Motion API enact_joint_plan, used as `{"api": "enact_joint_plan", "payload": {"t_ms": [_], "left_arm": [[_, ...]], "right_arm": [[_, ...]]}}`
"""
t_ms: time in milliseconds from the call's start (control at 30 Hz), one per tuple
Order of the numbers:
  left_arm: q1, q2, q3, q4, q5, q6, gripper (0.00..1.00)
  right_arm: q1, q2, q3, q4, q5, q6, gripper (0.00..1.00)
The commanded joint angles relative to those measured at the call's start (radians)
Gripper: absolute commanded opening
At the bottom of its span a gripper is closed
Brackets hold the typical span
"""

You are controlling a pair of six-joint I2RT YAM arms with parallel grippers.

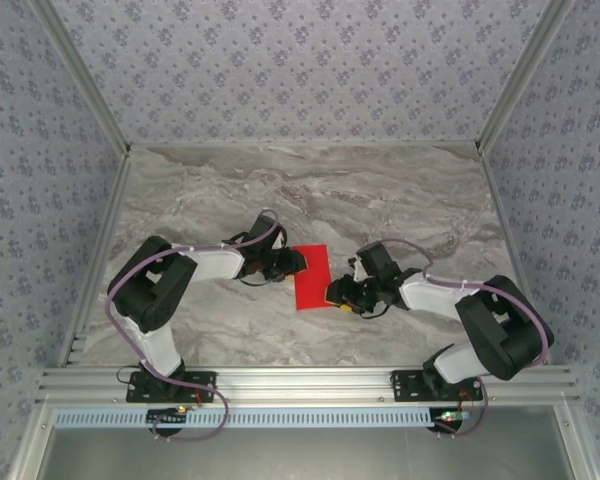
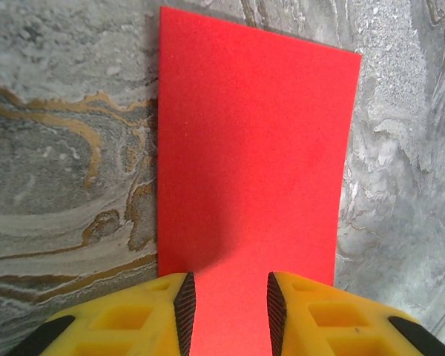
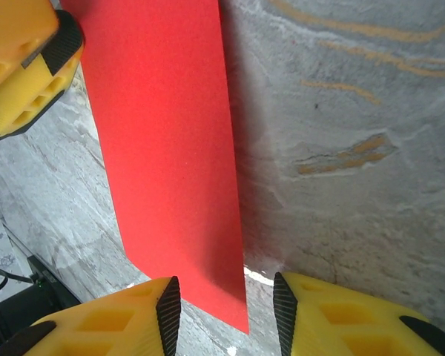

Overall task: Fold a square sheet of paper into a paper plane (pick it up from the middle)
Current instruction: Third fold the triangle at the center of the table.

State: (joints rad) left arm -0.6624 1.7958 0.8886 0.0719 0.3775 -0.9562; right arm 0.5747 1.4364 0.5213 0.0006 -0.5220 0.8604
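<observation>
While both claws sit at the paper's edges, I judge the step in hand to be taking hold for the next fold. I want slow, low moves, one claw steadying the paper as the other works, with no sideways drag that would skew a crease.

From the top camera, the red sheet (image 1: 311, 277) lies on the marble table (image 1: 400, 190) between the two arms. It reads as a rectangle rather than a square, so I take it as folded once, though I cannot make out any layers. The left claw (image 1: 296, 261) meets the sheet at its 10 o'clock side and the right claw (image 1: 333, 294) at its 4 o'clock side.

On the left wrist camera, the fingers (image 2: 184, 311) stand narrowly apart with bare red showing in the gap. The sheet runs from that gap away toward 12 o'clock and is wider than the gap — so this claw is over the paper, not pinching it. Whether the pads press down on it I cannot tell.

On the right wrist camera, the fingers (image 3: 167, 315) are also narrowly apart and hold nothing. The sheet's near corner pokes into the gap from the 11 o'clock side, closer to the 3 o'clock finger. From there the paper stretches away to 11 o'clock, where the left claw's yellow finger rests at its far end. Closing from here would, I judge, catch only that corner.
</observation>
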Motion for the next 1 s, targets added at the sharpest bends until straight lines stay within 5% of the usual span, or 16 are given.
{"api": "enact_joint_plan", "payload": {"t_ms": [0,300,733,967], "left_arm": [[-0.004,0.022,-0.009,-0.021,-0.008,-0.009,0.34],[-0.003,0.017,-0.007,-0.024,-0.003,-0.01,0.33],[-0.004,-0.073,0.009,0.037,0.06,0.045,0.32],[-0.004,-0.078,0.017,0.028,0.05,0.087,0.32]], "right_arm": [[0.009,0.016,-0.003,0.024,-0.02,0.023,0.39],[0.01,-0.01,-0.033,0.082,-0.005,0.122,0.29],[-0.001,-0.047,-0.017,-0.034,0.029,0.16,0.01],[-0.01,-0.049,0.019,-0.155,-0.015,0.083,0.0]]}}
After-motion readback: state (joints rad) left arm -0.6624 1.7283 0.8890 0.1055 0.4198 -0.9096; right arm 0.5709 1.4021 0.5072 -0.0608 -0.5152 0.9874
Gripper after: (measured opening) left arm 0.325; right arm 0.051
